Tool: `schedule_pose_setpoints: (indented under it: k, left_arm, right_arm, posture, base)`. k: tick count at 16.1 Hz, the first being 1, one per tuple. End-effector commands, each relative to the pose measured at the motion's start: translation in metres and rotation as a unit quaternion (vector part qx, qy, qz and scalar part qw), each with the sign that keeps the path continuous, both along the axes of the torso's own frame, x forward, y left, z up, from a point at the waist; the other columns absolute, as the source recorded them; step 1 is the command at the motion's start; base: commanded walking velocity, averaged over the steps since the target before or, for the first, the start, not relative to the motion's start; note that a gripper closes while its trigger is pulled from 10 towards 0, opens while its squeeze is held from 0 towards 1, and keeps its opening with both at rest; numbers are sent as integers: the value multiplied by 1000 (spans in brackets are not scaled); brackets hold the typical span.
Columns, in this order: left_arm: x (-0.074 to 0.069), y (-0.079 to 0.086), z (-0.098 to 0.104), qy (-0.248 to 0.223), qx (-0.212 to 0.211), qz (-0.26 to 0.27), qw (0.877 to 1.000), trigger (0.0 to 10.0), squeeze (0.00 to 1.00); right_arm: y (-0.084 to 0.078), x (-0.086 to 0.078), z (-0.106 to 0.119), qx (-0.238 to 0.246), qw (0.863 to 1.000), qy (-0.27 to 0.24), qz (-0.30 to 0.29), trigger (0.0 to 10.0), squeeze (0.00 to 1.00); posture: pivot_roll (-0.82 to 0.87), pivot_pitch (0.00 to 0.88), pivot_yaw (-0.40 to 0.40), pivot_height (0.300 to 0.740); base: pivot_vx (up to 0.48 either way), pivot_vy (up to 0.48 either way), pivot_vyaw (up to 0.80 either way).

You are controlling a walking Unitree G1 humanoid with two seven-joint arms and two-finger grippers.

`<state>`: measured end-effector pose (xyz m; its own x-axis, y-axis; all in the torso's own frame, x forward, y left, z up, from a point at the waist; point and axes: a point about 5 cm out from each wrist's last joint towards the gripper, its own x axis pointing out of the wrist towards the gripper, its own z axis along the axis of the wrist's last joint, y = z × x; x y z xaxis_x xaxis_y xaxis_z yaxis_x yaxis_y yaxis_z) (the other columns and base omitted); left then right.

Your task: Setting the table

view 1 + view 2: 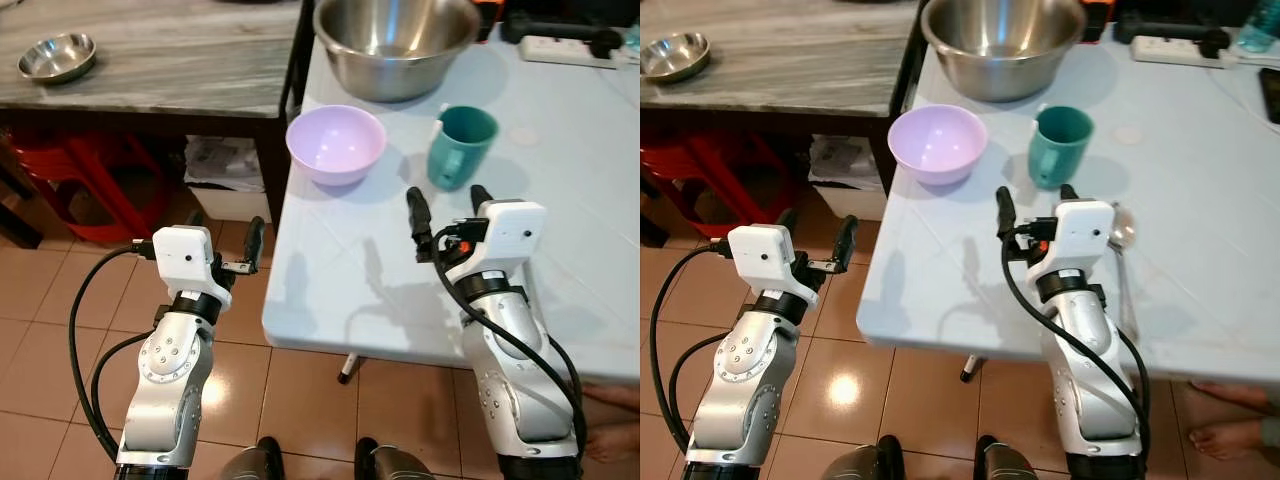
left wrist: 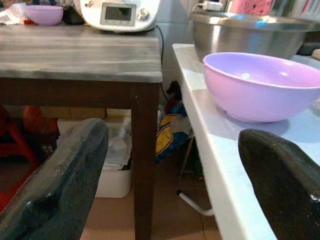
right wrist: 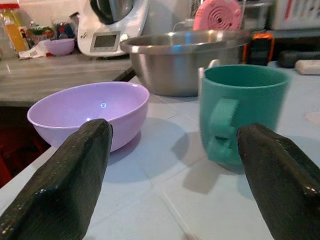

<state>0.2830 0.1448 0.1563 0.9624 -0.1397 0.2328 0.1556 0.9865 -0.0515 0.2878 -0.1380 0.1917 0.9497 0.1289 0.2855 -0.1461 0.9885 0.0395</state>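
A lilac plastic bowl point(image 1: 336, 143) and a teal mug point(image 1: 460, 145) stand side by side on the pale blue table point(image 1: 340, 270), with a big steel mixing bowl point(image 1: 397, 40) behind them. My right gripper point(image 1: 448, 208) hovers open and holds nothing, some way above the table, a little short of the mug. In the right wrist view the mug point(image 3: 240, 112) and the lilac bowl point(image 3: 87, 112) lie ahead of its fingers. A spoon point(image 1: 1120, 230) lies on the table beside that wrist. My left gripper point(image 1: 225, 232) is open over the floor, left of the table's edge, short of the lilac bowl point(image 2: 260, 85).
A dark wooden side table point(image 1: 150, 60) at the left carries a small steel bowl point(image 1: 57, 56); red stools point(image 1: 90, 180) and a white bin point(image 1: 225, 180) sit beneath it. A power strip point(image 1: 560, 48) lies at the table's back right. A person's bare feet point(image 1: 1230, 430) are at the lower right.
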Motion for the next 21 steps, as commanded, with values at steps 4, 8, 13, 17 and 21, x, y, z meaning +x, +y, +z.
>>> schedule_pose_setpoints:
  k: [4, 8, 13, 17, 21]
  left_arm:
    - [-2, 1, 1, -2, 3, -5, 1000, 10000, 0]
    - [-4, 2, 1, -3, 6, -5, 1000, 10000, 0]
    - [-6, 2, -1, 2, 3, -4, 1000, 10000, 0]
    - [-15, 12, -9, 10, 37, -10, 999, 10000, 0]
    - [-18, 21, -10, 14, 50, -14, 999, 10000, 0]
  right_arm:
    - [0, -6, 1, 1, 1000, -3, 4, 10000, 0]
    - [4, -7, 0, -1, 1000, -3, 11, 10000, 0]
    - [6, -7, 2, -9, 1000, -7, 19, 10000, 0]
    - [13, -5, 6, -56, 996, -17, 66, 10000, 0]
    - [18, -6, 6, -78, 993, -23, 81, 10000, 0]
  posture:
    - [-166, 213, 33, 740]
    - [-167, 214, 34, 740]
    - [-161, 211, 32, 740]
    - [-156, 211, 31, 740]
    - [-146, 208, 29, 740]
  base:
    - [340, 0, 0]
    - [312, 0, 0]
    - [193, 0, 0]
    - [0, 0, 0]
    - [0, 0, 0]
